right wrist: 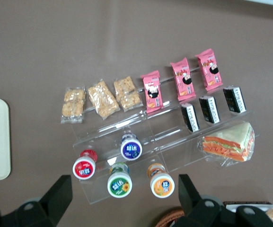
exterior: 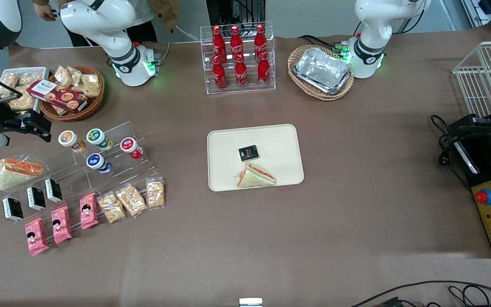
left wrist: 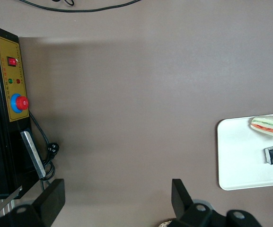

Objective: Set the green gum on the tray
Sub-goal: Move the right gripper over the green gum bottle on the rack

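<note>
Green gum [exterior: 99, 139] on the clear stepped rack [exterior: 113, 164], gripper [right wrist: 124, 191] spread wide above it, holding nothing.

The gum is a small cylinder, white lid with a green label, standing between the orange-lidded canister [exterior: 71, 141] and the red one [exterior: 131, 147], the blue one [exterior: 98, 163] one step lower. The cream tray [exterior: 271, 140], flat with rounded corners, lies well apart, holding a wrapped sandwich [exterior: 255, 176] and a small black packet [exterior: 248, 153].
</note>
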